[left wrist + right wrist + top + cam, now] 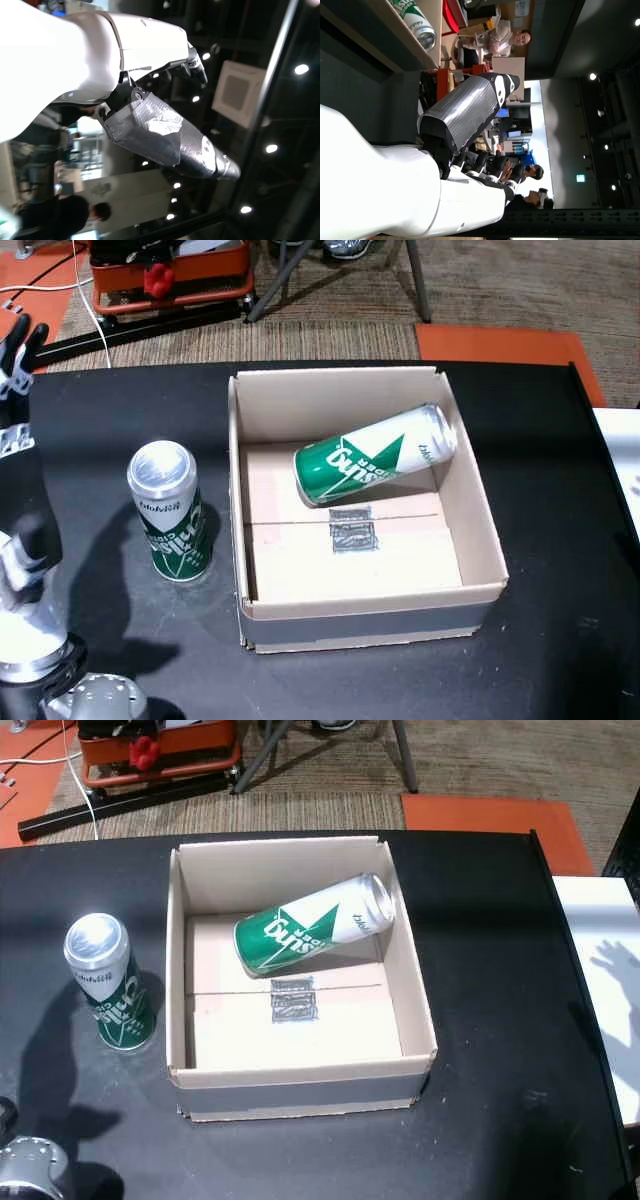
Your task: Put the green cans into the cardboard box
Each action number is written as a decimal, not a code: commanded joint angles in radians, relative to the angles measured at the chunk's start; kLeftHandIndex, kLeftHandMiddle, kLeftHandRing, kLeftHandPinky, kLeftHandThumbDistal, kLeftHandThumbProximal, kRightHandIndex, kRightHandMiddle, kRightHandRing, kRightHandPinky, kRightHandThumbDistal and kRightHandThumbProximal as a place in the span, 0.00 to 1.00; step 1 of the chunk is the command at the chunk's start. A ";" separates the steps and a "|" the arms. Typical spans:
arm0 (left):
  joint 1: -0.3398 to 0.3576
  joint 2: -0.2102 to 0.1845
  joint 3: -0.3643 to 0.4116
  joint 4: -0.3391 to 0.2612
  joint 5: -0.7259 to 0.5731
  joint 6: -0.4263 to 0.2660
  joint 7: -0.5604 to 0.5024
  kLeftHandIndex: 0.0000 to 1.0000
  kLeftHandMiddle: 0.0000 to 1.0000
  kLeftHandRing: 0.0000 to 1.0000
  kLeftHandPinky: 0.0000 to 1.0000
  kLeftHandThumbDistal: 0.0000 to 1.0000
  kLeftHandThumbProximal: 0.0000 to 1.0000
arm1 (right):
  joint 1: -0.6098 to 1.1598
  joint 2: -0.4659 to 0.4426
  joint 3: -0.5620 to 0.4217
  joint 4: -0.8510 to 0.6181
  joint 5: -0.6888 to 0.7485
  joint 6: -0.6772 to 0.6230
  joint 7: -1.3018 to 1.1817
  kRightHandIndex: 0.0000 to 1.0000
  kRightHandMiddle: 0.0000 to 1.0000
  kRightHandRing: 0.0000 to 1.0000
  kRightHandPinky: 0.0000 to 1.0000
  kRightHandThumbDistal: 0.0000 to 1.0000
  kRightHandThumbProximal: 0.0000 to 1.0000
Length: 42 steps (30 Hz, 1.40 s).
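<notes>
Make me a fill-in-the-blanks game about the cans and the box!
1. The can inside the cardboard box is lying on its ____.
2. The other can stands upright on the ____ table.
3. That standing can is on the robot's ____ side of the box.
4. The number of cans already in the box is ____.

Missing words: side; black; left; one

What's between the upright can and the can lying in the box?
Only the cardboard box's left wall separates the standing can from the lying can; both head views show it.
</notes>
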 commanded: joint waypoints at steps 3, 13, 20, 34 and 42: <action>0.003 0.052 -0.047 0.069 0.119 -0.070 0.083 0.97 0.99 1.00 0.95 1.00 0.54 | 0.017 0.007 -0.020 0.006 0.010 0.011 0.007 0.71 0.79 0.86 0.87 1.00 0.48; 0.008 0.168 -0.195 0.174 0.377 -0.032 0.338 1.00 1.00 1.00 1.00 1.00 0.41 | 0.031 0.015 -0.055 0.006 0.032 0.033 0.048 0.69 0.77 0.84 0.87 1.00 0.47; 0.018 0.168 -0.230 0.161 0.377 0.014 0.362 1.00 1.00 1.00 1.00 1.00 0.34 | 0.060 0.020 -0.070 0.001 0.031 0.024 0.053 0.70 0.77 0.86 0.89 1.00 0.50; 0.031 0.189 -0.294 0.175 0.449 0.026 0.499 1.00 1.00 1.00 1.00 1.00 0.40 | 0.088 0.018 -0.081 0.001 0.037 0.025 0.052 0.68 0.77 0.85 0.89 1.00 0.51; 0.028 0.216 -0.313 0.211 0.481 0.050 0.535 1.00 1.00 1.00 1.00 1.00 0.41 | 0.093 0.011 -0.087 0.008 0.037 0.030 0.055 0.69 0.76 0.84 0.89 1.00 0.52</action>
